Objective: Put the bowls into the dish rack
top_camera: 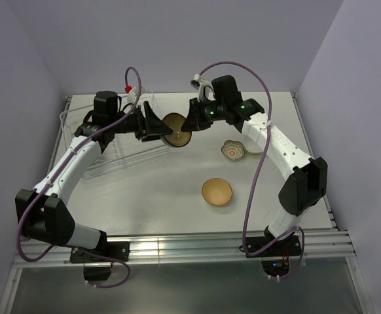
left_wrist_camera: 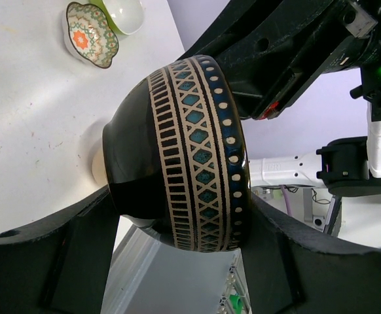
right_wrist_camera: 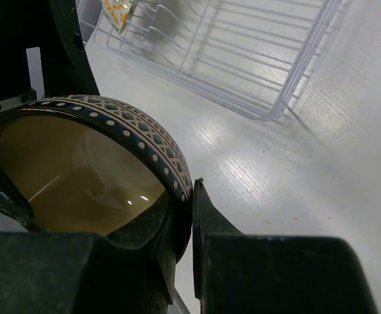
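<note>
Tabletop [top_camera: 145,196] — patterned bowl [left_wrist_camera: 190,157] aloft

Partly hidden behind left arm [top_camera: 72,163] in top view: dish rack [top_camera: 138,156]. Cut off by top edge in left wrist view: lime-green bowl [left_wrist_camera: 125,13].

Both arms stretched forward, wrists turned inward, facing each other. Right gripper [top_camera: 190,125] jaws pinch bowl [top_camera: 176,125] rim. Left gripper [top_camera: 159,129] jaws spread wide, touching bowl both sides.

dish rack [top_camera: 122,157] just beside dark bowl [top_camera: 176,129], tan bowl [top_camera: 217,191] well apart, bare table [top_camera: 158,196] between
</note>
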Robot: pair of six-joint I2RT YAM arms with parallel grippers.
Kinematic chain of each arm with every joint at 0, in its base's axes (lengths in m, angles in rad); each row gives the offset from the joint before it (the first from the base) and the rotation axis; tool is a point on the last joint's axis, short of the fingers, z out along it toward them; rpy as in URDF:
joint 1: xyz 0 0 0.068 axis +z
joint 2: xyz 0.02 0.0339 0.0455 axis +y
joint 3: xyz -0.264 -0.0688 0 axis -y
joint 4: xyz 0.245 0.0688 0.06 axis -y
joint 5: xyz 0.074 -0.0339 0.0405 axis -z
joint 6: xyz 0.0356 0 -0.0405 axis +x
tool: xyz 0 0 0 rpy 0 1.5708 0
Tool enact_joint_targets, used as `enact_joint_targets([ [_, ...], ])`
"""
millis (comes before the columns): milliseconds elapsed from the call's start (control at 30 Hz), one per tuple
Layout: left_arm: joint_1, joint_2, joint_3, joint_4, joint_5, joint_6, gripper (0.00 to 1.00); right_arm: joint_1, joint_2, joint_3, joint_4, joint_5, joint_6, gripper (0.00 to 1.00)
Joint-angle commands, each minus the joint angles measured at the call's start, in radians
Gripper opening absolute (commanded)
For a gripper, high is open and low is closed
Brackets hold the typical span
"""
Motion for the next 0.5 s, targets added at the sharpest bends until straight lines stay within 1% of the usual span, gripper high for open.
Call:
enact_joint_targets([
  [0,-0.005,-0.045,-0.013,0.056,0.044,-0.008,0.00,-0.005,-0.010,0.035,0.065,-0.077,0.013,0.11],
  [33,-0.005,-0.049,-0.017,0.059,0.042,-0.008,0.00,-0.004,-0.010,0.037,0.060,-0.079,0.011,0.14],
  [67,-0.005,-0.051,-0.017,0.059,0.036,-0.010,0.00,-0.005,-0.004,0.038,0.057,-0.085,0.011,0.22],
  [133,-0.005,-0.059,-0.017,0.059,0.029,-0.007,0.00,-0.004,-0.004,0.041,0.054,-0.086,0.011,0.31],
  [200,-0.005,-0.063,-0.017,0.056,0.009,-0.004,0.00,-0.004,-0.004,0.040,0.057,-0.088,0.013,0.37],
  [233,-0.005,-0.066,-0.017,0.050,-0.002,-0.001,0.00,-0.005,-0.002,0.040,0.057,-0.088,0.014,0.43],
  [300,-0.003,-0.074,-0.023,0.056,-0.027,-0.004,0.00,-0.004,-0.002,0.040,0.059,-0.088,0.016,0.47],
  [333,-0.002,-0.075,-0.026,0.071,-0.031,-0.017,0.00,-0.005,-0.002,0.040,0.057,-0.088,0.016,0.55],
  [400,0.003,-0.080,-0.029,0.074,-0.054,-0.024,0.00,-0.005,-0.002,0.038,0.057,-0.082,0.017,0.65],
  [433,0.006,-0.082,-0.027,0.071,-0.063,-0.022,0.00,-0.004,-0.002,0.038,0.055,-0.077,0.019,0.72],
  [467,0.015,-0.080,-0.026,0.062,-0.074,-0.018,0.00,-0.005,-0.007,0.037,0.055,-0.074,0.019,0.76],
])
